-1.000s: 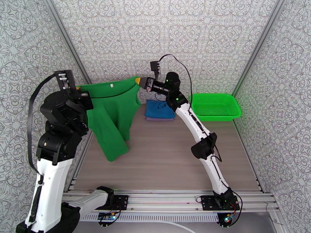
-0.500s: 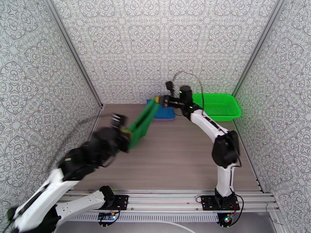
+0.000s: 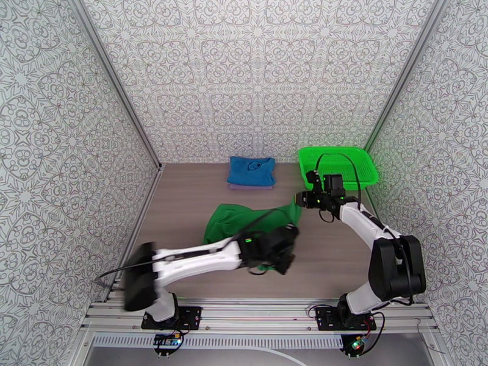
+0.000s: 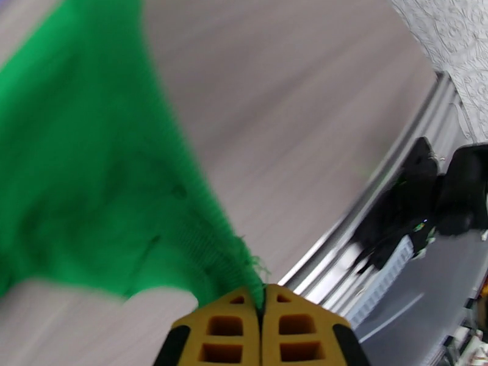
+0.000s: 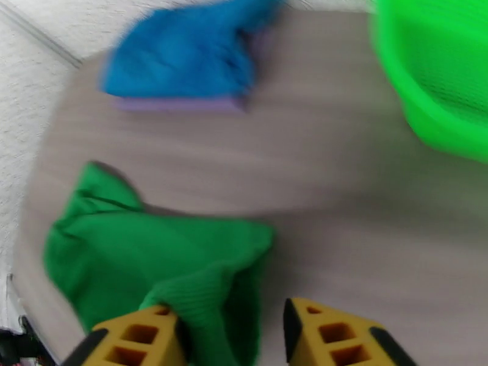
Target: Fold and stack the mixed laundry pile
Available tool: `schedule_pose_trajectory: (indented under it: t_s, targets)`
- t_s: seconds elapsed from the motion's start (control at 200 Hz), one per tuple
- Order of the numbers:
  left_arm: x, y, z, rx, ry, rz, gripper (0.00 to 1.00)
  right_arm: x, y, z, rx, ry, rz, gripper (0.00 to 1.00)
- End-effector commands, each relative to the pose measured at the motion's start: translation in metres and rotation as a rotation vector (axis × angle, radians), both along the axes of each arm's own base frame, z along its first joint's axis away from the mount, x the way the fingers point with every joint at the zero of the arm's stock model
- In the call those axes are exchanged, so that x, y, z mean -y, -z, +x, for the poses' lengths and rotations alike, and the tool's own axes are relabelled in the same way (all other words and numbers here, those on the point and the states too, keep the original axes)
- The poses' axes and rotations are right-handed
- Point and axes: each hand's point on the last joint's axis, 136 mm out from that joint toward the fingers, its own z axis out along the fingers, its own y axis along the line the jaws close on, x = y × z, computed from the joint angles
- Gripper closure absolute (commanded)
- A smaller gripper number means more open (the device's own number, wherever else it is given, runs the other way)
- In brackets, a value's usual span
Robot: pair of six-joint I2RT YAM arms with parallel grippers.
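The green garment (image 3: pixel 235 218) lies spread and rumpled on the table, left of centre. My left gripper (image 3: pixel 277 251) is low over its near right edge. In the left wrist view the left gripper (image 4: pixel 262 321) has its yellow fingers pressed together on a frayed corner of the green garment (image 4: pixel 91 178). My right gripper (image 3: pixel 300 200) sits at the cloth's far right corner. Seen from the right wrist, this gripper (image 5: pixel 235 337) is open, and the green garment (image 5: pixel 152 257) rests against its left finger. The blue garment (image 3: pixel 251 170) lies folded on the lavender one (image 3: pixel 250 186) at the back.
The bright green mesh basket (image 3: pixel 338 184) stands at the back right, just behind the right gripper, and its wall (image 5: pixel 439 74) shows in the right wrist view. Bare wood table lies in front of the right arm. Metal rails run along the near edge.
Both arms swung down and rightward from holding the green garment stretched up at the back left. The garment now lies on the table. The right gripper's fingers have parted.
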Motion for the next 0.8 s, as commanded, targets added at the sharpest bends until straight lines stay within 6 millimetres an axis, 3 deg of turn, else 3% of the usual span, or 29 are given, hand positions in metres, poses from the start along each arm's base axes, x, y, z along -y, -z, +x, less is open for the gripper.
schedule_pose_trajectory:
  t_s: [0.0,0.055,0.1,0.12,0.305,0.485,0.66,0.795]
  targets:
    - [0.057,-0.012,-0.034,-0.12,0.185,-0.124,0.52,0.028,-0.009,-0.006,0.025,0.062,-0.144,0.42]
    - [0.071,-0.012,-0.039,-0.136,0.22,-0.124,0.3,0.032,-0.018,-0.011,0.025,0.073,-0.168,0.41]
    - [0.077,-0.013,-0.042,-0.135,0.239,-0.115,0.05,0.037,-0.029,-0.015,0.033,0.08,-0.191,0.4]
    - [0.079,-0.014,-0.043,-0.132,0.246,-0.114,0.01,0.039,-0.033,-0.017,0.033,0.086,-0.203,0.4]
    - [0.064,-0.037,-0.037,-0.097,0.239,-0.101,0.01,0.058,-0.079,-0.041,0.048,0.152,-0.267,0.4]
    - [0.034,-0.051,-0.037,-0.12,0.233,-0.072,0.01,0.071,-0.096,-0.073,0.055,0.229,-0.274,0.41]
    - [0.028,-0.026,-0.046,-0.239,0.254,0.012,0.01,0.068,-0.09,-0.098,0.045,0.218,-0.241,0.43]
    - [0.026,0.025,-0.052,-0.291,0.238,0.251,0.01,0.073,-0.081,-0.105,0.015,0.238,-0.256,0.44]
